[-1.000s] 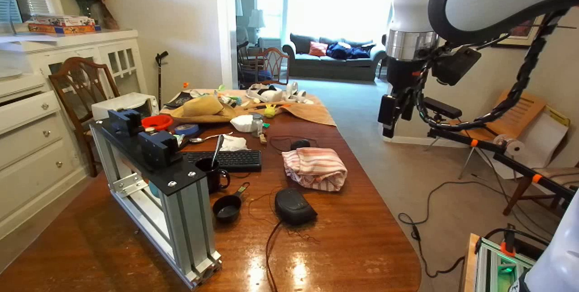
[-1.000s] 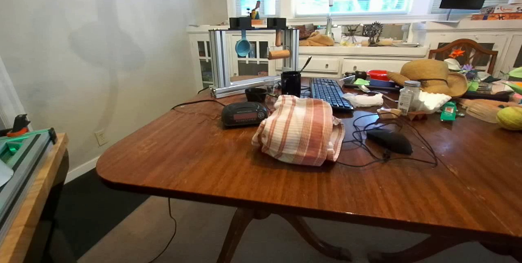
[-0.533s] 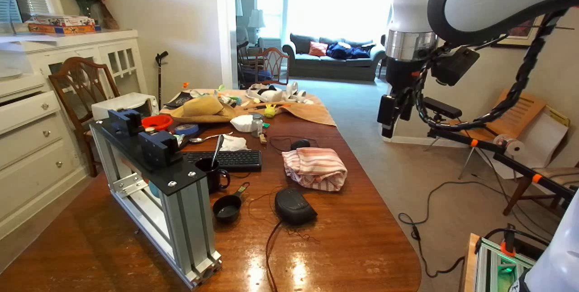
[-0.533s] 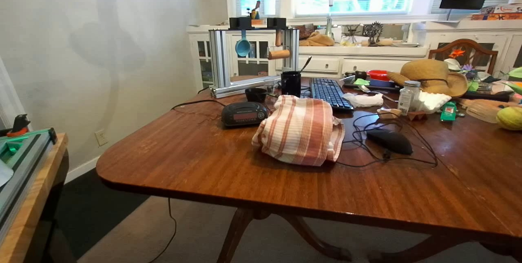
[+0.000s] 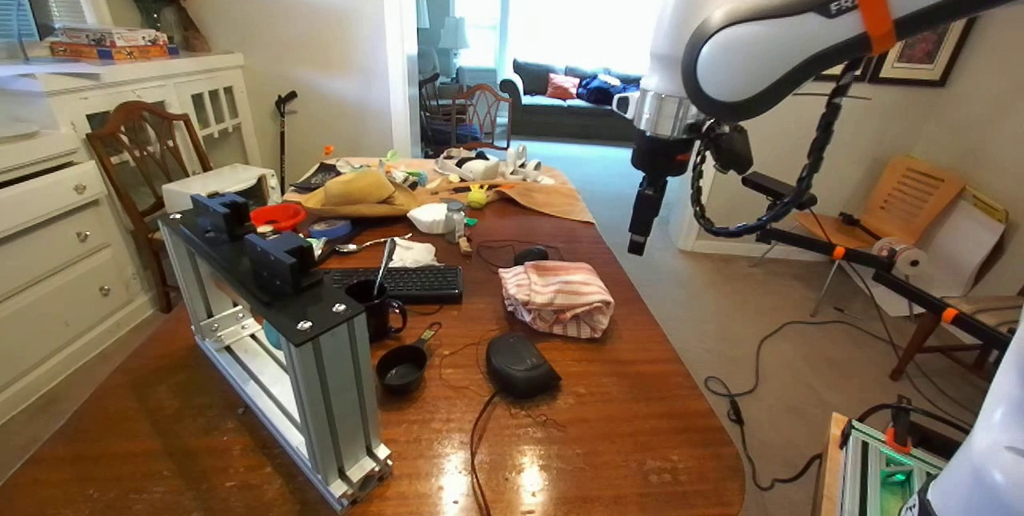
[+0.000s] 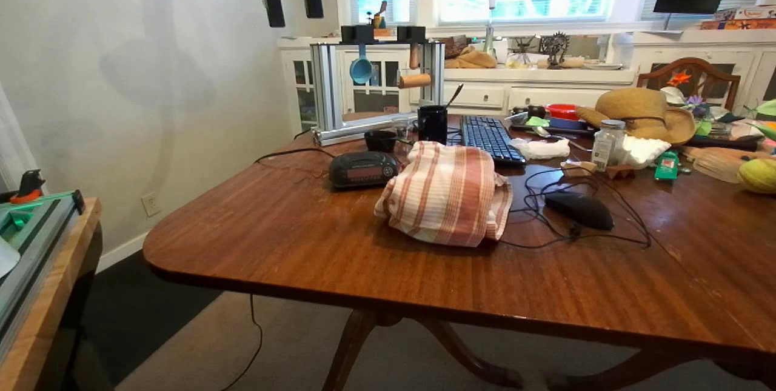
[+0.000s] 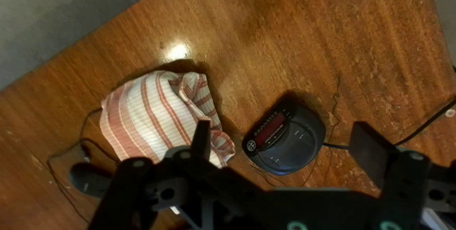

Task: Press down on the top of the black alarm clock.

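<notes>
The black alarm clock (image 5: 522, 366) lies on the wooden table. In an exterior view (image 6: 364, 170) its dark red display faces the camera. In the wrist view the alarm clock (image 7: 285, 141) shows its rounded top with a cord from its back. It appears between the spread fingers of my gripper (image 7: 282, 124), well below them. In an exterior view my gripper (image 6: 294, 12) hangs high in the air with two fingers apart and nothing between them. In an exterior view the gripper (image 5: 638, 246) points down past the table's edge side, far above the clock's height.
A striped cloth bundle (image 6: 448, 194) sits right beside the clock. A black measuring cup (image 5: 402, 366), a black mug (image 5: 370, 310), a keyboard (image 5: 424, 282) and an aluminium frame (image 5: 336, 388) stand nearby. A mouse (image 6: 579, 209) with a loose cable lies beyond the cloth.
The arm has moved toward the table and its gripper now shows more fully, lower and further over in both exterior views. The clock and other objects have not moved.
</notes>
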You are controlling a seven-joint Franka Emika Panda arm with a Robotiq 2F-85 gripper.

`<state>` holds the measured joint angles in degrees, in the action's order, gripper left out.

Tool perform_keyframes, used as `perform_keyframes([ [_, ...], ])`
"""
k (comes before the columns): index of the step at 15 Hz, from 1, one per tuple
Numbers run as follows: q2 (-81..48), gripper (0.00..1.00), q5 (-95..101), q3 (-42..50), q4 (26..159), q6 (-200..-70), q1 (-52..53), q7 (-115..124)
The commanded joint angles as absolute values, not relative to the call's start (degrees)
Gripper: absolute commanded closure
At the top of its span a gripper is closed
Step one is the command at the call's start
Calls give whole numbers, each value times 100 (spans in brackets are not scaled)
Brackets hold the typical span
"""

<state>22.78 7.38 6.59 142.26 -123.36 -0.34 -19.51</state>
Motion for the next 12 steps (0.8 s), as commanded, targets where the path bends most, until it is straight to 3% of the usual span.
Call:
perform_keyframes([
  [1, 1384, 0, 55, 940, 13912, -12887, 327, -3187],
  [5, 713, 0, -701, 878, 13768, -13109, 476, -4612],
  [6, 552, 25, -754, 814, 13718, -13180, 459, -4895],
  [7, 419, 26, -742, 744, 13674, -13256, 418, -5085],
  [12, -210, 65, -575, 479, 13485, -14134, 221, -5313],
])
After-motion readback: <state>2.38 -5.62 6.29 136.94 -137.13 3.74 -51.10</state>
